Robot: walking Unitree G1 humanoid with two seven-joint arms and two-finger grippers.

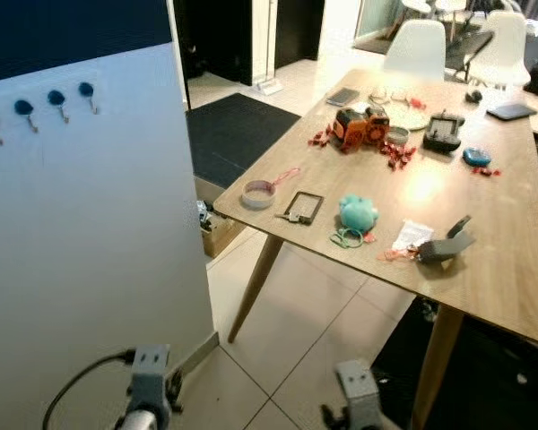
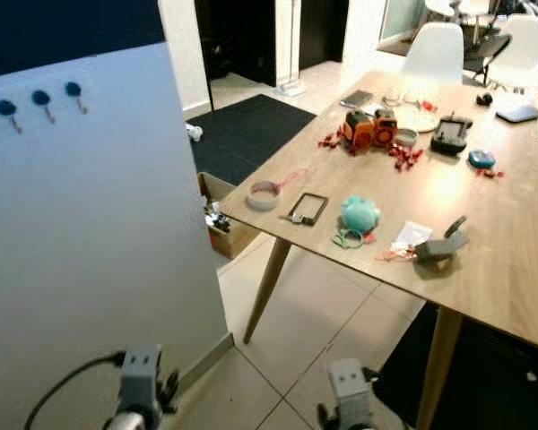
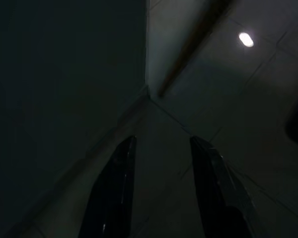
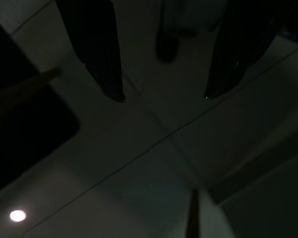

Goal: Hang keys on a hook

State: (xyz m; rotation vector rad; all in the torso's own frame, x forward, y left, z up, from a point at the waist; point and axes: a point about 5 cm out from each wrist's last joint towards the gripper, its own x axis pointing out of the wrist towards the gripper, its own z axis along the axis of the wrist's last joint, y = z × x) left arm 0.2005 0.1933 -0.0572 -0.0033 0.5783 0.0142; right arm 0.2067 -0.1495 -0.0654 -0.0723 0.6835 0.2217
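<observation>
Keys (image 1: 293,216) lay near the table (image 1: 484,269) edge; hooks (image 1: 57,100) lined the white panel. Left gripper (image 3: 159,193) and right gripper (image 4: 161,54) hung spread, empty. We judged approaching squarely best.

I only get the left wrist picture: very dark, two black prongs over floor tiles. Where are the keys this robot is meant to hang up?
Observer: What looks like a small silver key lies on the light wooden table ahead to the robot's right, beside a black rectangular tag.
Operator: And the hooks?
Observer: Four blue-knobbed hooks sit in a row high on the white panel at the robot's left, all bare.
Operator: Is the other arm holding anything?
Observer: No. The right pincer hangs open over the floor, empty like the left pincer.
</observation>
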